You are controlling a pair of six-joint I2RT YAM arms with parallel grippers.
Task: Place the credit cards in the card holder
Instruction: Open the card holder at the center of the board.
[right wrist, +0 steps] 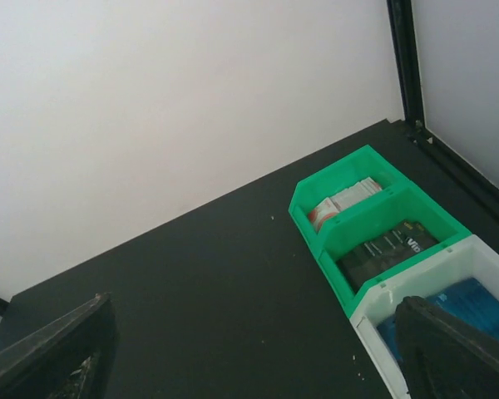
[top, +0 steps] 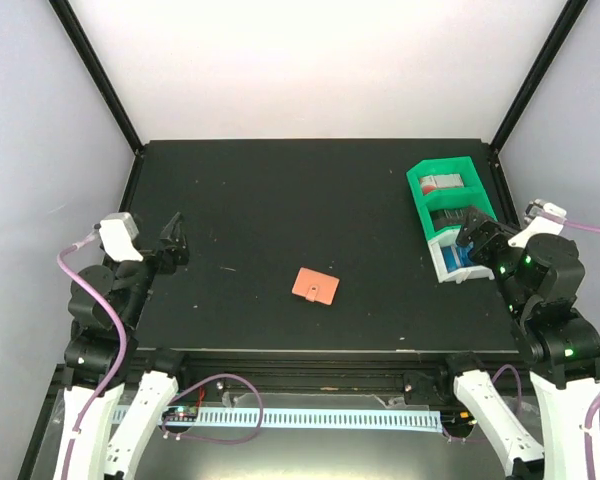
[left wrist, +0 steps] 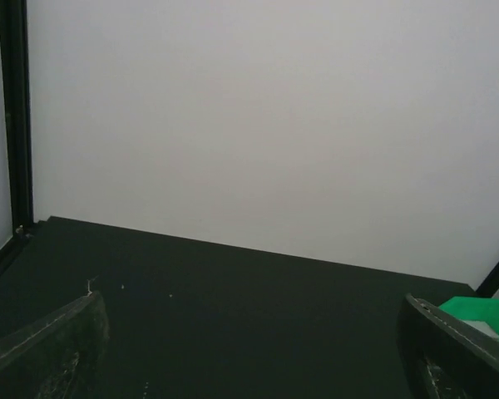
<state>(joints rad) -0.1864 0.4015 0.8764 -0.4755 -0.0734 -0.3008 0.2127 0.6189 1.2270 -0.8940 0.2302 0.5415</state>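
Credit cards (top: 442, 183) sit in the green-and-white tray (top: 440, 163) at the right far side of the desk (top: 280, 200), none out yet. The red-and-white cards (right wrist: 343, 199) are in the far green compartment, a dark card (right wrist: 389, 249) in the middle one, and a blue card (right wrist: 457, 303) in the near white one. How many lie in each you can't tell.

The card holder (top: 315, 286) lies flat mid-desk toward the near edge, alone and well apart from the tray. Its snap tab shows, but whether it is snapped shut can't be told.

The right tool (top: 477, 240) hangs over the near end of the tray, jaws wide and empty. The left tool (top: 178, 240) is at the left edge of the desk, also wide and empty, well apart from the holder.

Risks:
- The cards are thin and sit low between compartment walls. Your fingers may hit a wall first and shove or tip the light tray.
- A pinch could lift two cards at once, or slip off a slick face.
- The holder looks light and loose, so pushing a card in will likely slide it unless the left tool pins it.
- If the tab is shut, the card has no way in, so check that first.
- A card dropped flat on the desk would be hard to get under.
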